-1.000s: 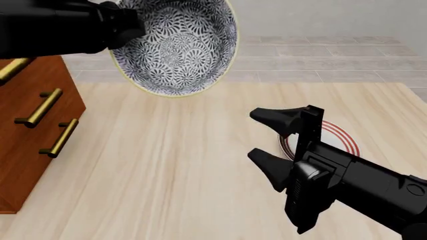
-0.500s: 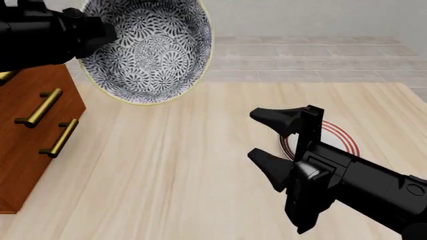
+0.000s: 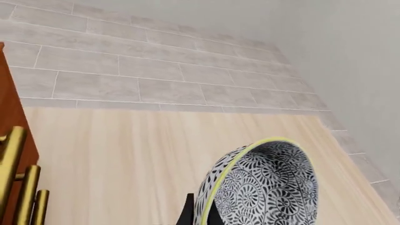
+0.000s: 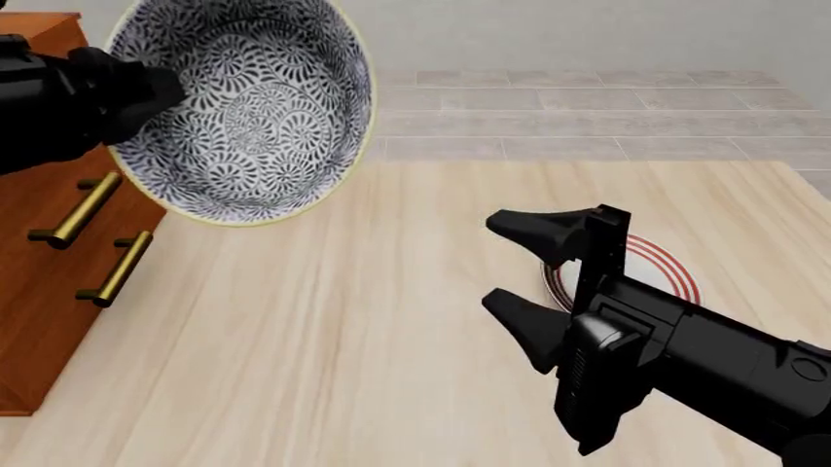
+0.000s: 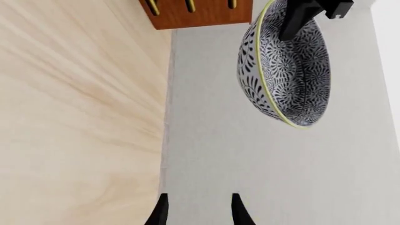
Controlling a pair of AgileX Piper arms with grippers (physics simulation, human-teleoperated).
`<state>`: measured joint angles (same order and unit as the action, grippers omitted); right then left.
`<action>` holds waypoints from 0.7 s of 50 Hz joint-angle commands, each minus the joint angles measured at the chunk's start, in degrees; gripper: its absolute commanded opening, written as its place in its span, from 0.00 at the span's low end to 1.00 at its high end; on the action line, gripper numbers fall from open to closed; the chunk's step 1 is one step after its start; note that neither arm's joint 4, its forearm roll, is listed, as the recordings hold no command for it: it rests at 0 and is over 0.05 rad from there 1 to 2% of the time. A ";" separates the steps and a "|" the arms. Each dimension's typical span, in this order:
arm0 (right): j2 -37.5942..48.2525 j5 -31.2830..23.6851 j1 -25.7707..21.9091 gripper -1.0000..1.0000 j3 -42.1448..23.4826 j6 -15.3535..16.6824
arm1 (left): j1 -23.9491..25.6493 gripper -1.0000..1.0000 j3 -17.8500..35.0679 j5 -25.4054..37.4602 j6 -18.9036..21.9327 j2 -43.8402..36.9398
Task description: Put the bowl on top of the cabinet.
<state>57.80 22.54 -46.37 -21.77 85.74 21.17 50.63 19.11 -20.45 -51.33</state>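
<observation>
The bowl [image 4: 247, 107], blue-and-white patterned inside with a pale rim, hangs tilted on its side in the air, its inside facing the front camera. My left gripper [image 4: 140, 89] is shut on its left rim, right by the top front edge of the reddish-brown cabinet [image 4: 53, 292]. The left wrist view has the bowl [image 3: 262, 187] close up and the cabinet [image 3: 7, 108] at the picture's edge. My right gripper [image 4: 496, 265] stands open and empty low over the table, far from the bowl [image 5: 291, 65]. The bowl partly overlaps the cabinet's upper corner in the front view.
A flat white plate with red rings [image 4: 656, 268] lies on the light wooden table [image 4: 325, 370], mostly hidden behind my right gripper. Brass bar handles [image 4: 78, 209] stick out from the cabinet's front. A tiled floor and pale wall lie beyond the table's far edge.
My left arm has carried the bowl leftward toward the cabinet and slightly lower. The right arm has not moved.
</observation>
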 commanded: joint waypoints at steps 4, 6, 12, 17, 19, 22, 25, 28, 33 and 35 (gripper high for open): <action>-0.29 0.09 0.32 1.00 0.49 -0.55 | -1.97 0.00 -3.11 -1.55 -2.17 2.83; -0.29 0.09 0.32 1.00 0.49 -0.55 | -2.04 0.00 -3.17 -1.46 -2.32 3.04; -0.29 0.09 0.32 1.00 0.49 -0.55 | -2.65 0.00 -3.37 -1.35 -2.47 3.73; -0.29 0.09 0.32 1.00 0.49 -0.55 | -2.73 0.00 -3.56 -1.39 -2.78 4.07; -0.29 0.09 0.32 1.00 0.49 -0.55 | -2.85 0.00 -3.57 -1.52 -2.82 4.04; -0.29 0.09 0.32 1.00 0.49 -0.55 | -2.86 0.00 -3.67 -1.65 -2.72 4.04; -0.29 0.09 0.32 1.00 0.49 -0.55 | -2.85 0.00 -3.94 -1.90 -2.77 4.02; -0.29 0.09 0.32 1.00 0.49 -0.55 | -2.88 0.00 -3.96 -2.01 -2.81 4.04; -0.29 0.09 0.32 1.00 0.49 -0.55 | -2.93 0.00 -4.13 -2.10 -2.42 3.88; -0.29 0.09 0.32 1.00 0.49 -0.55 | -2.85 0.00 -4.23 -2.20 -2.47 3.88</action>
<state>57.65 22.59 -46.19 -21.50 85.44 18.23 46.22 16.62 -23.94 -47.44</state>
